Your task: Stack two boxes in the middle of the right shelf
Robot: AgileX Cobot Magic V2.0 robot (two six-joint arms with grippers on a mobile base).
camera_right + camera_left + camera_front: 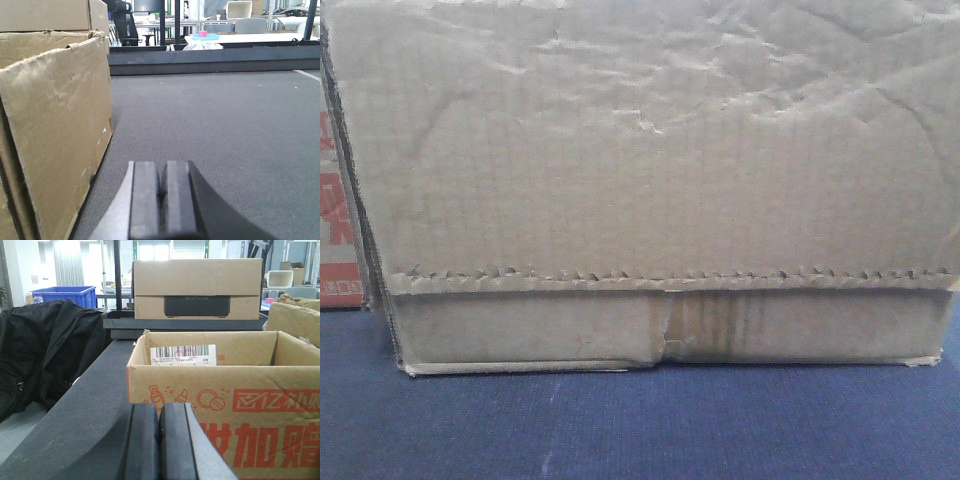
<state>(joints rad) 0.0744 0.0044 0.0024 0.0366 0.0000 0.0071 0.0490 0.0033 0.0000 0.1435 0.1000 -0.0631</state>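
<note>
Filling nearly the whole front view, a carton (650, 180) stands on a blue surface (620, 430); its face is wrinkled, a jagged strip line runs across it low down, and a brown stain marks the centre seam; a sliver of a printed box (338, 200) with red marks shows just beside its left side.

From the left wrist, the left gripper (159, 440) sits low over a dark top (75, 430), its pads pressed flat together with nothing between them; an open box (225, 415) with red print stands on the top just ahead and to the right, a barcode label (183, 355) on its far inner wall; a closed box (197, 287) with a dark panel stands at the top's far edge; a black jacket (45, 350) lies along the left edge, with a blue bin (65, 295) beyond it.

From the right wrist, the right gripper (160, 200) hangs low over a grey top (225, 125), its pads also together and holding nothing; a brown carton (55, 135) stands on the top near its left side, apart from it (whether it is the one in the front view I cannot tell); its frayed flap stands upright; a dark lip (210, 60) runs along the top's far edge.
</note>
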